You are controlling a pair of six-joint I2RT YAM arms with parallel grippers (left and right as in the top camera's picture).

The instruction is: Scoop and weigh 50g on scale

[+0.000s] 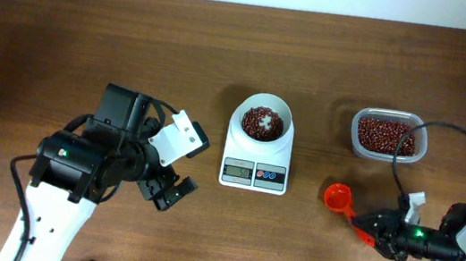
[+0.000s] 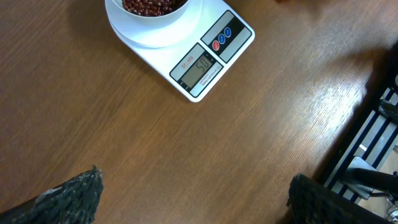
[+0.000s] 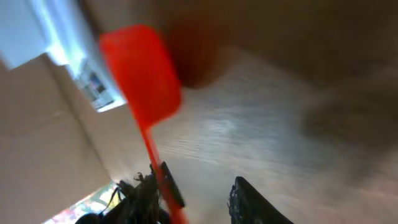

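"Can you read anything on the scale (image 1: 256, 162)?"

"On the left wrist view its grey display (image 2: 200, 67) shows dark digits. They look like a five and a zero, though I wouldn't swear to it. The small print beside them is too tiny to read, and the coloured buttons (image 2: 222, 38) next to it carry nothing legible."

"Where does it sit relative to the jaws?"

"Mid-table, between the two arms, with a white bowl (image 1: 263, 124) of red-brown beans on top. The left gripper (image 1: 169, 191) hangs near its left side, jaws spread wide and empty. The right gripper (image 1: 370, 232) is farther off to the right, jaws parted. The red scoop (image 1: 338, 197) has its handle along one finger (image 3: 165, 186), but that view is blurred."
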